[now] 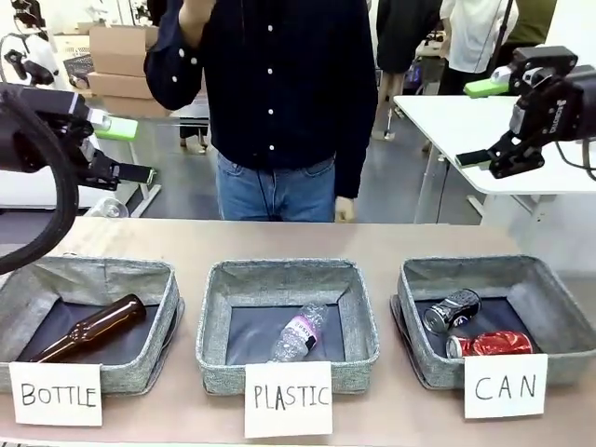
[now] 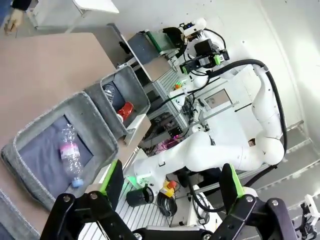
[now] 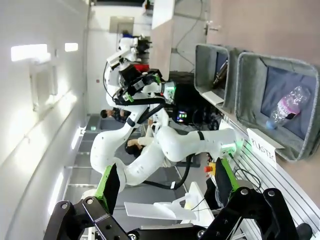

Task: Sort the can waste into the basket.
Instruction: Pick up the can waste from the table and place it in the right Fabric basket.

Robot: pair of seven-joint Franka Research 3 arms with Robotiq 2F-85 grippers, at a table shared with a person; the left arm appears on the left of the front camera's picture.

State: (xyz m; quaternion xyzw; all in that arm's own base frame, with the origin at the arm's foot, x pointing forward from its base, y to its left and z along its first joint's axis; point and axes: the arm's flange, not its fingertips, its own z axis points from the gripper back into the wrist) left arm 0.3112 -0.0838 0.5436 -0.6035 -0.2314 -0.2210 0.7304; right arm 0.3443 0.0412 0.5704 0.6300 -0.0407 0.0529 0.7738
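Counted three grey fabric baskets: BOTTLE basket (image 1: pixel 93 270), PLASTIC basket (image 1: pixel 279 270), CAN basket (image 1: pixel 484 265). Three white cards (image 1: pixel 288 399) were noted. Two drink cans: red can (image 1: pixel 491 345), silver-and-black can (image 1: pixel 452 310). One clear plastic bottle (image 1: pixel 300 332). One brown glass bottle (image 1: pixel 88 328).

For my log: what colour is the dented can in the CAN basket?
Red; the can shows best in the front view.

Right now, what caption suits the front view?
Red can and silver can lie in the basket; left gripper and right gripper raised, open.

The near can (image 1: pixel 489 345) lies in the rightmost basket (image 1: pixel 559 312), with the far can (image 1: pixel 453 310) just behind it.
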